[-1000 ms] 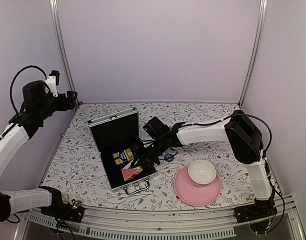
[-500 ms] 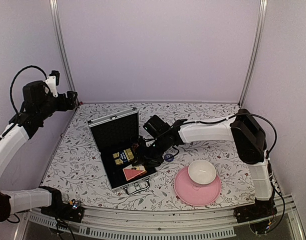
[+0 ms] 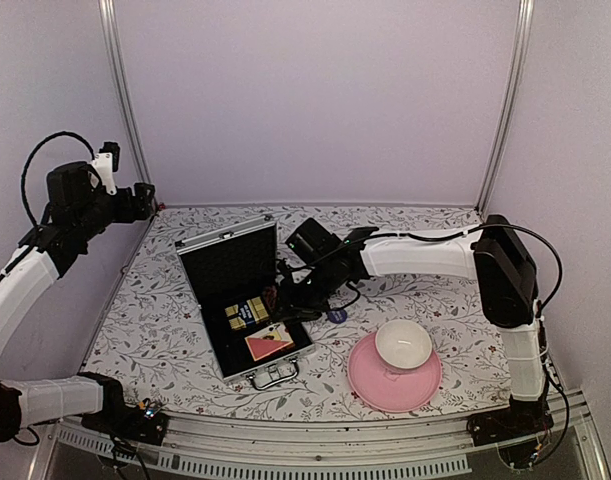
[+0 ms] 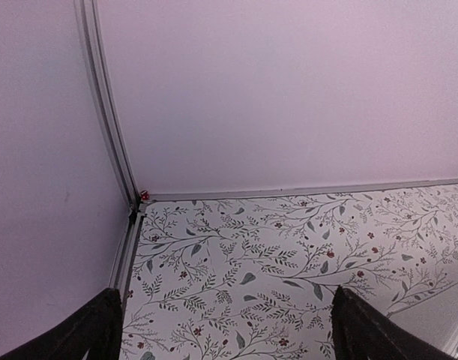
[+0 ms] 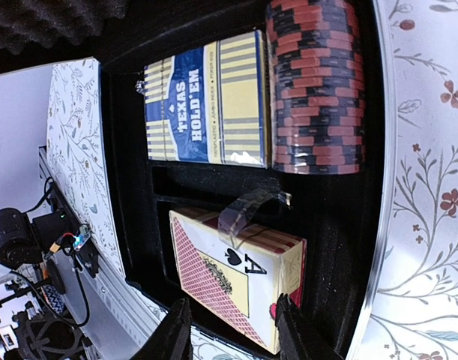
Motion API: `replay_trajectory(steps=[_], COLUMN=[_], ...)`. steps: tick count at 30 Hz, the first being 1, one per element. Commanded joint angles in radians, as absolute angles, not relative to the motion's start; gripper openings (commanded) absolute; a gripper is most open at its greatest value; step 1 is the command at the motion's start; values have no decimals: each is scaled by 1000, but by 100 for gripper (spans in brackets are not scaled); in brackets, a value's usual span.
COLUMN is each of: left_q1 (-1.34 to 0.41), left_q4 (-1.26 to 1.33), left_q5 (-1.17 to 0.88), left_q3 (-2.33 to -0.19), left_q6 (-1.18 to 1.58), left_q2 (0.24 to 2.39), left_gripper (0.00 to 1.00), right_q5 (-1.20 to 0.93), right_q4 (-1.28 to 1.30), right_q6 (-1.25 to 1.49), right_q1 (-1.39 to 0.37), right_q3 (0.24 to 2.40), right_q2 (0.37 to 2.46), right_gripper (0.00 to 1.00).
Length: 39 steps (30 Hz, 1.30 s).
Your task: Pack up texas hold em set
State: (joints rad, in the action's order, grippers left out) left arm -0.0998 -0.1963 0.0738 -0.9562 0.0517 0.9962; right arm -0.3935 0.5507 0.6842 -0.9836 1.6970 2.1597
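Reading "TEXAS HOLD'EM": gold-striped card box [image 5: 206,101] beside chip stack [image 5: 315,86]

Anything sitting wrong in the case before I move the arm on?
Yes. The red card box lies crooked in its slot of the case, not flat like the gold-and-blue box, with torn wrapping sticking up. The blue disc lies outside, on the table.

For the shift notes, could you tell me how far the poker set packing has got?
Done: the gold card box, the chip stack and the red card box lie in the open briefcase. In hand: nothing; the right end effector hovers open above the red card box. Left: the blue disc sits on the table beside it, and the lid is up.
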Motion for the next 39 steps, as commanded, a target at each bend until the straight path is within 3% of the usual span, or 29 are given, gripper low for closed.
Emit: replay_trajectory(steps=[1,6,39], left_q1=[-94,-93,-93], left_q4=[-190,-189,-189], left_q5=[81,79,83], left_q3=[-946,-947,-947], left_q6=[37,37,37], left_q2=[1002,1003,1008], left_gripper=[97,97,97], right_q5=[-378,-374,-365], right_q4=[576,581,572], right_q6=[664,669,669], right_q1=[-989,-991,-1006], right_q3=[1707,1693,1656], right_q2=[2150,2152,2191], right_gripper=[36,30,20])
